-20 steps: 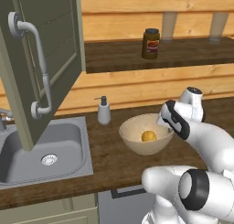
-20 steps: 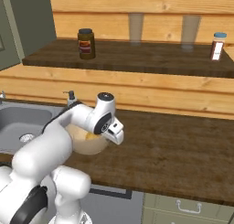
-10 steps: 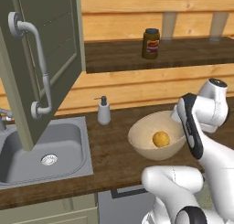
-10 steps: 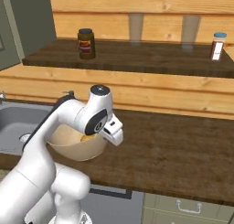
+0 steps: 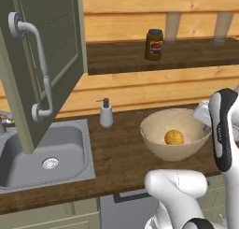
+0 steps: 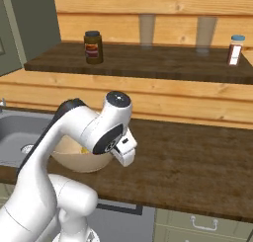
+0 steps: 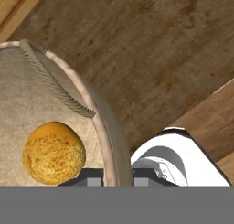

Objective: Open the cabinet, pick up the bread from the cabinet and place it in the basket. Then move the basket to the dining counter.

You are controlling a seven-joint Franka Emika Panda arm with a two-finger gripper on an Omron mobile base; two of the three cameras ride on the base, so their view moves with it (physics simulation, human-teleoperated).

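Note:
The beige basket hangs just over the dark wood worktop with the round golden bread lying inside it. My gripper is shut on the basket's right rim. In the hand view the rim runs down between my two fingertips, my gripper clamps it, and the bread sits just left of it. In the right base view my forearm hides most of the basket. The sage-green cabinet door stands open at the left. The dining counter is out of view.
A white soap dispenser and a grey steel sink lie left of the basket. A brown jar stands on the shelf, with a spice bottle further right. Bare worktop stretches to the right.
The basket, with the bread inside, has moved right and closer to the base, away from the soap dispenser. My arm has swung back with it.

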